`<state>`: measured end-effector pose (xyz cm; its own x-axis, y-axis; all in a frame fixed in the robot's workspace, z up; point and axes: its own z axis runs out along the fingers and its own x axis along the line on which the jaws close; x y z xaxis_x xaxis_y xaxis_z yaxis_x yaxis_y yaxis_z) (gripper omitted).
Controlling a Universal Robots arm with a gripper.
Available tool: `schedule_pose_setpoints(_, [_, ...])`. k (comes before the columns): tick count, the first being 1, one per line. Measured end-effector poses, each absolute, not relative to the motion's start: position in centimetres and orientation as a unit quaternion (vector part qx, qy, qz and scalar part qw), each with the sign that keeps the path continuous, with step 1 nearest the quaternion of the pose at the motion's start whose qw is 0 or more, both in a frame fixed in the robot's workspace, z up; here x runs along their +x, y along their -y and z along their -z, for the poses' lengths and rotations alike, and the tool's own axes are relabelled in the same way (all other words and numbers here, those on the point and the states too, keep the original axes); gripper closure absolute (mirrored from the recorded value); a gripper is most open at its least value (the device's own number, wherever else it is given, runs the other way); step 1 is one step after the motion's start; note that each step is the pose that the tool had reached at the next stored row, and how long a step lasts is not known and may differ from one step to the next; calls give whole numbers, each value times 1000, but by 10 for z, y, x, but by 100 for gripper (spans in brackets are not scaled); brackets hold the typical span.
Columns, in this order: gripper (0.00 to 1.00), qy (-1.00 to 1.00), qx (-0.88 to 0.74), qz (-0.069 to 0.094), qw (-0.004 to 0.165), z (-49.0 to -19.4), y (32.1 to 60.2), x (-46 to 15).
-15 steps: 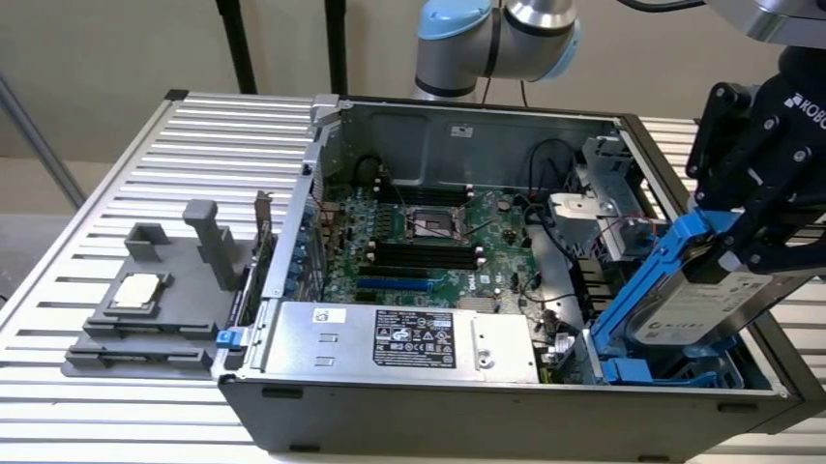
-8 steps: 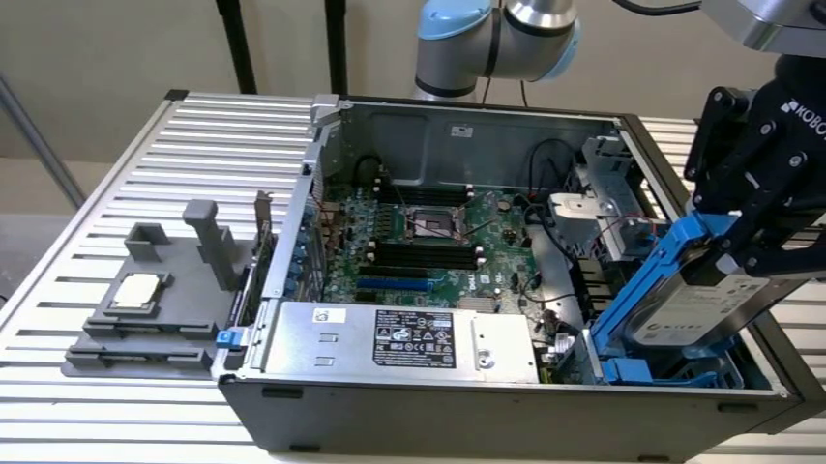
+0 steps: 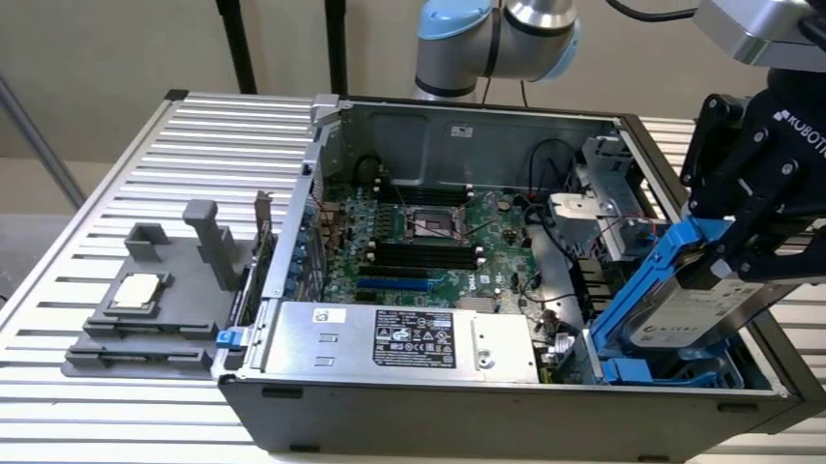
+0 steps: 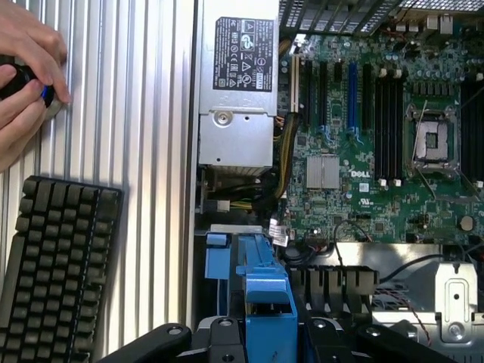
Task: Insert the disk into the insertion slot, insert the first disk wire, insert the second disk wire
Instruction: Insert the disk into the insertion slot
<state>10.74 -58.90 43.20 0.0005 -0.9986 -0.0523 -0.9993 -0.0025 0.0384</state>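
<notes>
- Nearest the wrist camera stand the black fingers [image 4: 219,333] of the gripper [image 4: 266,340], one on each flank of a bright blue carrier frame. They are clenched on the disk [image 4: 261,283], which juts out from between them.
- Seen in the exterior view, the gripper hangs at three o'clock of the picture, over the open computer case [image 3: 490,416]. The grasped disk runs from it toward seven o'clock.
- The disk is steeply tilted, its white label turned toward the exterior camera. The blue frame runs along the side toward the exterior view's left, with the grey metal body behind it.
- Its lower end dips toward the insertion slot [image 3: 645,370], the dark bay with blue fittings at the case's five o'clock corner, while its upper end is raised well clear. Whether the lower end touches the bay I cannot tell.
- A silver power-supply box [image 3: 400,338] lies along the near wall of the case, at nine o'clock from the slot.
- A green motherboard [image 3: 427,242] covers the case floor behind that box. Its CPU socket [image 3: 432,224] is at about ten o'clock from the disk.
- Outside the case, at nine o'clock in the exterior view, a grey holder [image 3: 142,309] sits on the slatted metal table [image 3: 116,164].
- In the wrist view, a black keyboard [image 4: 53,265] rests on the slats. A person's hands [image 4: 26,68] clasp a small black object near it, well apart from the gripper.
</notes>
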Motion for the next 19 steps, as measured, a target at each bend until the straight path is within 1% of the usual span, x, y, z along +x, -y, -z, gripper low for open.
schedule_pose_setpoints(7, [67, -706, -707, -34, 7, -427, 589, 107])
schedule_pose_setpoints(9, [66, -706, -707, -34, 7, -427, 589, 107])
schedule_pose_setpoints(10, [60, -706, -707, -34, 7, -427, 589, 107])
schedule_pose_setpoints(19, [60, -706, -707, -35, 7, -427, 589, 113])
